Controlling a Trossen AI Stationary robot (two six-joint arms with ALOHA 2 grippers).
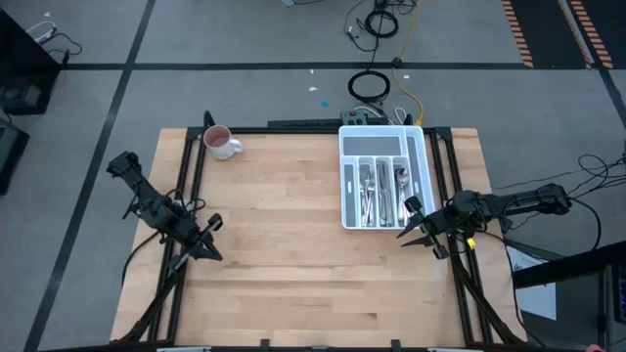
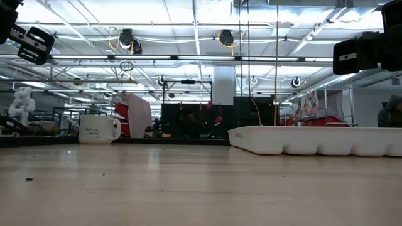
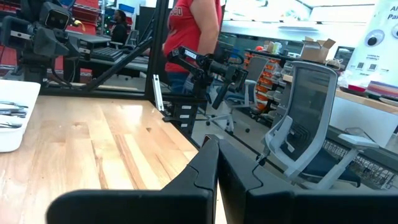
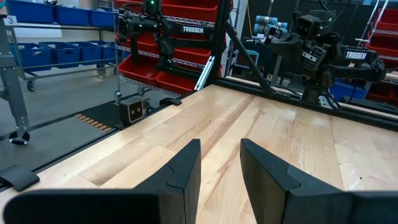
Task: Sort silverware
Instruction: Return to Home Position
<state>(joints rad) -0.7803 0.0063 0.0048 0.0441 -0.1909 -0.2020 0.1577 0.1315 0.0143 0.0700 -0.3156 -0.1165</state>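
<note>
The silverware (image 1: 378, 192) lies in the lengthwise compartments of a white tray (image 1: 354, 147) at the table's far right; a few pieces (image 3: 11, 112) show in the left wrist view. My left gripper (image 1: 211, 242) hovers over the table's left edge, shut and holding nothing (image 3: 212, 142). My right gripper (image 1: 415, 231) hovers at the tray's near right corner, open, with only bare wood between its fingers (image 4: 221, 144). Neither gripper touches anything.
A pink-and-white mug (image 1: 221, 143) stands at the far left corner of the table, also in the low view (image 2: 98, 129). The tray rests flat on the wood at the right. A person in a red shirt (image 3: 193, 25) stands beyond the table.
</note>
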